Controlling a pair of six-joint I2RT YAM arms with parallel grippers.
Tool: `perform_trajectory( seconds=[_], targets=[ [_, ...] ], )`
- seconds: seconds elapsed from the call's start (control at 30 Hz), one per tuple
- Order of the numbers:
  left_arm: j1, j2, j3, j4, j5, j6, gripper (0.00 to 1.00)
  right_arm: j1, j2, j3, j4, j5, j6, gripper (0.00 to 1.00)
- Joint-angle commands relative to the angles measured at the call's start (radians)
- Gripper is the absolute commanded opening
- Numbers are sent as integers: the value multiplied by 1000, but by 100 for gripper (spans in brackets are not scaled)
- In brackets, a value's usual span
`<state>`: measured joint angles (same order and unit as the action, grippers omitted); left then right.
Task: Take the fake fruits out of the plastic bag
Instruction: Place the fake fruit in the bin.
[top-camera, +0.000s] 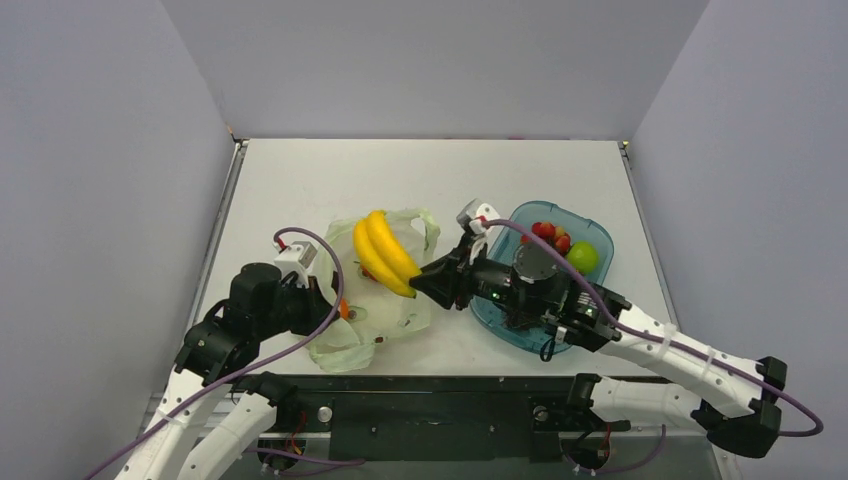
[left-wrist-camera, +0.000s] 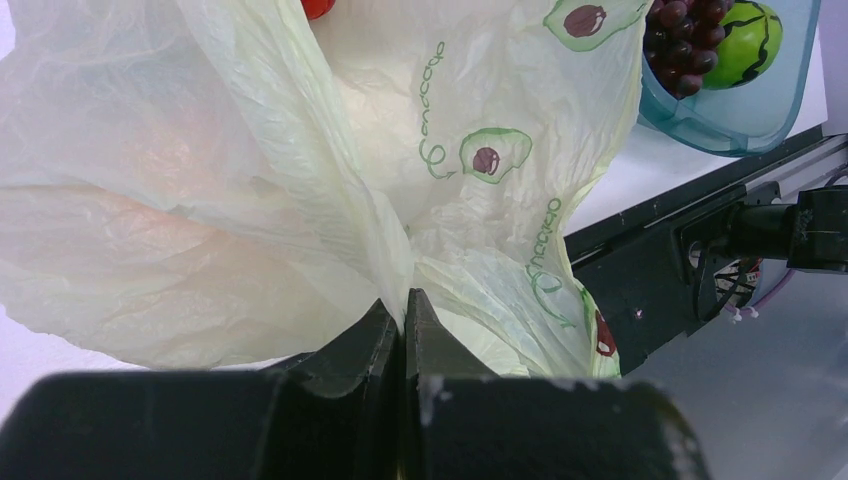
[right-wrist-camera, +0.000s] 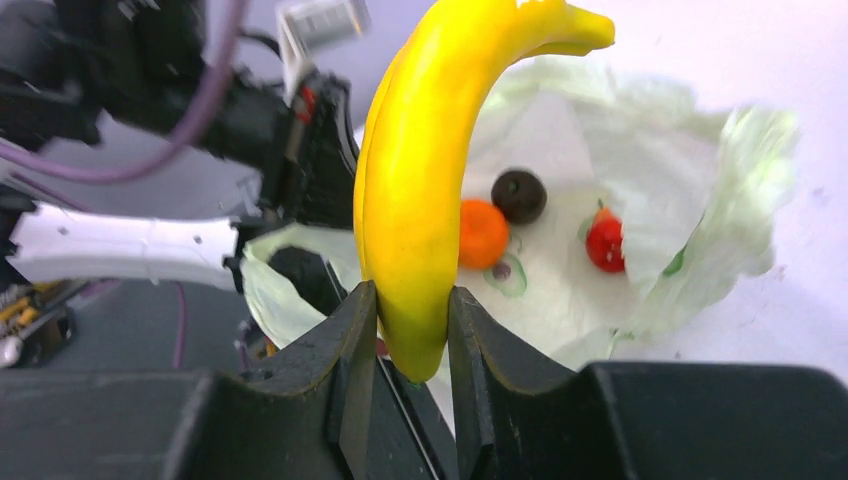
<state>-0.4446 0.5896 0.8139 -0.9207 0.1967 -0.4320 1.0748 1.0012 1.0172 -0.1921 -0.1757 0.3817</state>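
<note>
Plastic bag (top-camera: 395, 320) is lying on the desk (top-camera: 420, 175), left of centre, toward the near edge. Tray (top-camera: 598, 228) is sitting to its right, holding a grape bunch (left-wrist-camera: 680, 40) just beside a round fruit (left-wrist-camera: 745, 40). Banana (top-camera: 385, 250) is hanging above the bag, its lower end sitting in the jaws of the right gripper (top-camera: 420, 284), between bag and tray. Inside the bag, an orange (right-wrist-camera: 483, 232) is lying just beside a ball-shaped fruit (right-wrist-camera: 519, 195), with a third small fruit (right-wrist-camera: 604, 243) resting near them. Left gripper (left-wrist-camera: 403, 320) is pinching the bag's near-left edge.
</note>
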Motion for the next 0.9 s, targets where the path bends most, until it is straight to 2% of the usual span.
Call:
perform_trajectory(
  seconds=[0.0,0.07,0.2,0.27,0.53,0.6,0.7,0.87],
  targets=[
    [-6,-2,-9,80,25,22,0,0,-87,115,-9,88,6,0],
    [-5,2,-12,81,19,20,0,-4,-124,138,-22,150,1,0],
    [-5,-7,-15,83,12,15,0,-10,-199,159,-73,379,-27,0],
    [-5,-19,-18,86,8,14,0,-15,-232,158,-99,551,-46,0],
    [-5,-25,-21,89,-18,7,0,-60,-314,96,-254,1084,-36,0],
    [-5,-24,-21,88,-19,6,0,-101,-304,62,-312,1132,-12,0],
    [-5,-31,-21,91,-13,8,0,-217,-256,6,-391,1096,74,0],
    [-5,-35,-25,99,17,18,0,-384,-156,-109,-408,807,181,0]
  ],
)
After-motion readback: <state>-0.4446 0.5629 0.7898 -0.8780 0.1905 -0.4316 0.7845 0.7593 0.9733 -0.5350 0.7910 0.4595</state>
